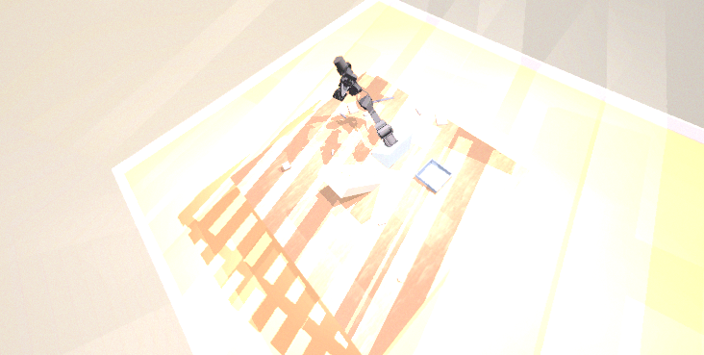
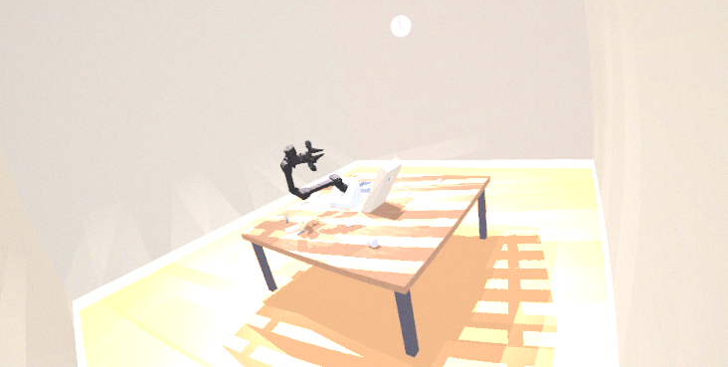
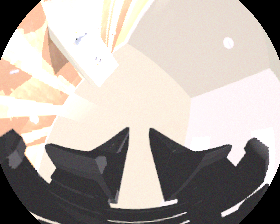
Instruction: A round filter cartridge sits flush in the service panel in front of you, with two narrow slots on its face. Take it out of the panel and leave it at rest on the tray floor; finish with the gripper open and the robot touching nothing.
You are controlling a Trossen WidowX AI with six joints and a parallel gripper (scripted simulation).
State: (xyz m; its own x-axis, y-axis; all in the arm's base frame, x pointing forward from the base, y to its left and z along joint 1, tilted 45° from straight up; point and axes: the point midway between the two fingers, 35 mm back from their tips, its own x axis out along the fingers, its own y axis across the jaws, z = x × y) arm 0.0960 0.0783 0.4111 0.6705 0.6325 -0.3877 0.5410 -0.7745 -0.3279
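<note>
The service panel is a pale slab leaning on the table. The wrist view shows small bluish marks on it at upper left; the round cartridge and its slots cannot be made out clearly. The tray is a small square with a blue rim, lying beside the panel; only bits of its blue show in the exterior view, behind the arm's base. My black gripper is raised above the table, away from the panel and the tray. Its fingers are partly open, with a narrow gap and nothing between them.
The arm's base stands on a pale block beside the panel. A small pale piece lies on the table, with several other small bits scattered about. Strong light and striped shadows wash out the table.
</note>
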